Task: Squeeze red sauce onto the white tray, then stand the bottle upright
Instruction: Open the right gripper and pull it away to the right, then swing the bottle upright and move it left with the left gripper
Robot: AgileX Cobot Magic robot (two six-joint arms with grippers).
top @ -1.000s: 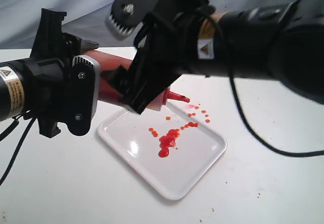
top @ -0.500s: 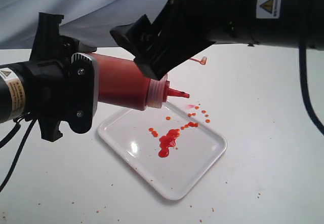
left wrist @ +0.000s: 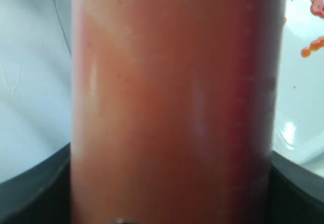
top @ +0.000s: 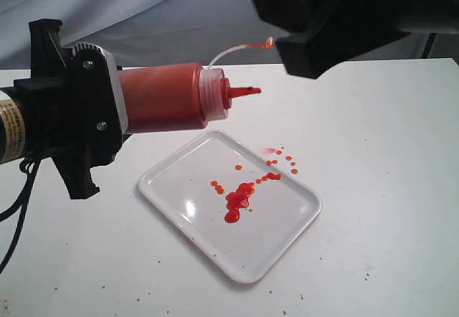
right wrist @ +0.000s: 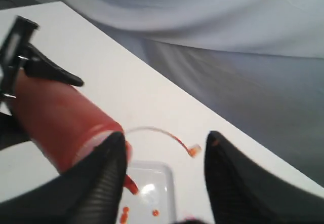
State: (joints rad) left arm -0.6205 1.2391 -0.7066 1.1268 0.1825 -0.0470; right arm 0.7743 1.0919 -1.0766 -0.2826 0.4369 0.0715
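The left claw (top: 107,109) is clenched around the lower body of the bottle (top: 165,98) and holds it lying sideways in the air, clear of the table (top: 387,188). The bottle's cone nozzle (top: 240,91) points toward 3 o'clock in the exterior view. Dark red fills the translucent wall right up to the neck, and in the left wrist view the bottle takes up nearly the whole picture, with a black finger (left wrist: 30,193) pressed against each side. The thin tether arcs up from the neck toward 1 o'clock, with the small tip cap (top: 269,42) dangling at its end, just beside the right claw (right wrist: 166,148).

The right claw hangs at 1 o'clock of the scene, higher than the bottle. Its two dark fingers (right wrist: 228,183) stand apart with nothing between them, so it is released.

The white tray (top: 287,249) lies flat on the table near the middle of the scene, turned at an angle, below the bottle and toward 6 o'clock from the nozzle. The red sauce (top: 237,201) sits on it as a glossy blob close to the centre, with a scatter of small drops running off toward 1 o'clock. One or two of these drops lie near the tray's far rim. Tiny dark specks dot the table toward 6 o'clock.
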